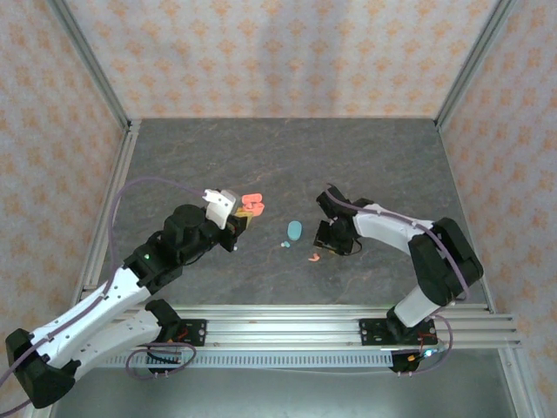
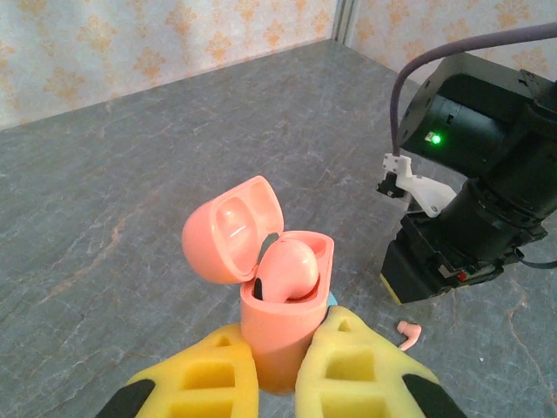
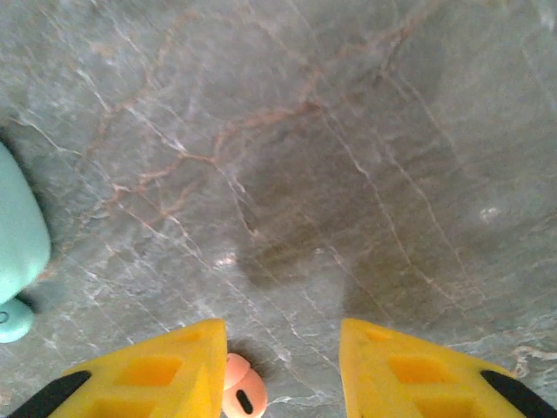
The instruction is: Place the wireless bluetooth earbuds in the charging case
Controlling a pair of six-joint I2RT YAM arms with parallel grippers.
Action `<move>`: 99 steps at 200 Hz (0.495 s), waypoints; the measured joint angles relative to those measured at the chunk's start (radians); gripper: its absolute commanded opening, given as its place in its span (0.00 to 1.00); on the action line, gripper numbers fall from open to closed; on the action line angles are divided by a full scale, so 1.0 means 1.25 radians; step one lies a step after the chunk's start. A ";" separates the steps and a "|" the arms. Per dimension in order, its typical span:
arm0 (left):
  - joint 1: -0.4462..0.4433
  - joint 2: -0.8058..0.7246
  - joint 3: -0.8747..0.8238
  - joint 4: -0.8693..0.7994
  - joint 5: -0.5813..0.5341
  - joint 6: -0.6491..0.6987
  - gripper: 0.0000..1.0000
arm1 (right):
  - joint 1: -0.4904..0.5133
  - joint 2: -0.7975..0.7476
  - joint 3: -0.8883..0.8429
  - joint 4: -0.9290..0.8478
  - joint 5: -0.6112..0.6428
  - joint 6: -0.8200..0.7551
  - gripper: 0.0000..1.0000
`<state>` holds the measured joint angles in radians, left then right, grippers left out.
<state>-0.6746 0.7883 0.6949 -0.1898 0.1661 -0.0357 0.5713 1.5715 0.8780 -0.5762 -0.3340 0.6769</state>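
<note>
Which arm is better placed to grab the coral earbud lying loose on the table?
Right. The right gripper is open just above the coral earbud, which lies beside one finger. The left gripper is shut on the open coral case.

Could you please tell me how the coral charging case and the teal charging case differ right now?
The coral case is clamped upright in the left claw; the teal case lies free on the table. The coral case's lid is flipped open; the teal case looks shut. Both are small rounded pill shapes.
</note>
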 measured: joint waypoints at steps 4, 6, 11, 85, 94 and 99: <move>0.000 0.001 0.000 0.000 0.002 0.000 0.00 | 0.003 -0.003 -0.005 0.004 0.000 0.009 0.42; 0.000 0.002 0.000 0.000 0.002 0.000 0.00 | 0.005 -0.004 -0.007 0.005 0.000 0.013 0.42; 0.000 0.002 0.000 0.000 0.003 0.000 0.00 | 0.010 -0.009 -0.013 0.010 0.001 0.025 0.43; 0.000 0.004 0.000 0.000 0.008 0.004 0.00 | 0.094 -0.078 -0.060 0.070 0.021 0.141 0.37; 0.000 0.004 0.000 0.000 0.008 0.006 0.00 | 0.105 -0.078 -0.067 0.078 0.022 0.154 0.35; 0.000 0.004 0.000 0.000 0.008 0.006 0.00 | 0.110 -0.078 -0.070 0.080 0.022 0.156 0.33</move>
<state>-0.6746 0.7929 0.6949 -0.1894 0.1761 -0.0277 0.7090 1.4742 0.7906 -0.4767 -0.3065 0.8722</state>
